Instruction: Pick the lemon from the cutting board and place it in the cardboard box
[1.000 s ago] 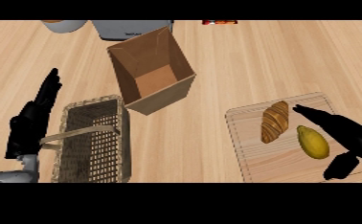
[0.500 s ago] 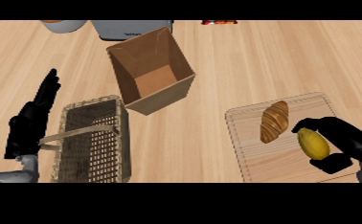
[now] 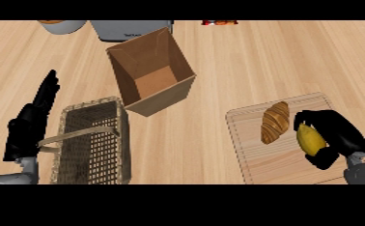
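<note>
Leftmost, the left hand [image 3: 30,123] rests open, fingers straight, just beside a wicker basket [image 3: 92,143] to its right. Farther right stands the open cardboard box [image 3: 151,77]. Over the cutting board [image 3: 274,155], beside a croissant [image 3: 274,122], the right hand [image 3: 335,135] curls around the lemon [image 3: 310,139].

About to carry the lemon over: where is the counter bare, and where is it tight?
Bare wood lies between the cardboard box and the cutting board, and right of the box. Tight: box against wicker basket, left hand beside it. Right hand holds the lemon by the croissant.
</note>
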Motion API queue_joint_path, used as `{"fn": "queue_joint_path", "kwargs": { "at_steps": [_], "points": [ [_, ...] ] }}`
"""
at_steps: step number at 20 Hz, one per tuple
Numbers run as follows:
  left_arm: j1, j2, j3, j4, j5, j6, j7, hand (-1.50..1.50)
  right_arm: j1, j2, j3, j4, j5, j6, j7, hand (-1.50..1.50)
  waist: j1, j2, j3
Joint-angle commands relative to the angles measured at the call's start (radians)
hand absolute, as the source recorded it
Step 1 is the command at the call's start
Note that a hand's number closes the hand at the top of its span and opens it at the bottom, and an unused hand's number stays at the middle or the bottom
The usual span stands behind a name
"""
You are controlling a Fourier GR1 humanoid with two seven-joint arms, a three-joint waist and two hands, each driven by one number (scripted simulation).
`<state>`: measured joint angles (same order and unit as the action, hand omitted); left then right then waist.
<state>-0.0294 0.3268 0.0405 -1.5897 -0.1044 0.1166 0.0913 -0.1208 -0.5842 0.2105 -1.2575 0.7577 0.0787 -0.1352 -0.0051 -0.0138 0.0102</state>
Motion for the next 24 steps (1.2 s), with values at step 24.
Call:
{"fn": "queue_joint_path", "kwargs": {
  "at_steps": [24],
  "points": [
    [0.086,-0.080,-0.035,-0.023,-0.039,-0.029,0.009,0.00,-0.095,0.495,0.238,-0.830,0.274,-0.007,0.829,1.50,0.008,0.010,-0.010]
  ]
}}
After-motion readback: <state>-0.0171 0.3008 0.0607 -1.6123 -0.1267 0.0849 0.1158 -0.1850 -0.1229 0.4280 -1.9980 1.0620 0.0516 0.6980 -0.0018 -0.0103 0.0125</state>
